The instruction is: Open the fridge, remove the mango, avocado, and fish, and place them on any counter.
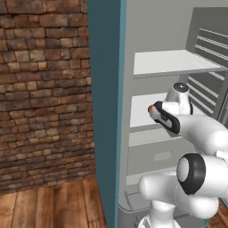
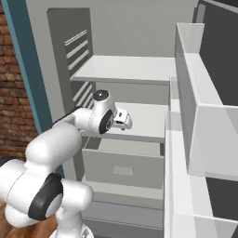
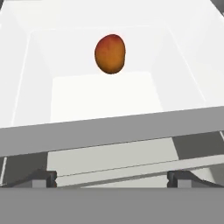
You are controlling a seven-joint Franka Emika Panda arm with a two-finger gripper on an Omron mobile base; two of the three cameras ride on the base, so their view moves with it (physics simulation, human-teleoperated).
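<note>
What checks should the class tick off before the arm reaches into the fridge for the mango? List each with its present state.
1. Fridge door open: ok, shelves and drawer are exposed.
2. Mango in sight: ok, it lies on the middle shelf about halfway back, ahead of the tool in the hand view.
3. Tool open: ok, jaws stand wide and hold nothing.
4. Path to mango free: ok, bare shelf lies between the tool and the fruit.
5. Tool clears the shelf's front lip: cannot tell, the lip crosses just ahead of the fingertips.
6. Avocado and fish located: cannot tell.
</note>
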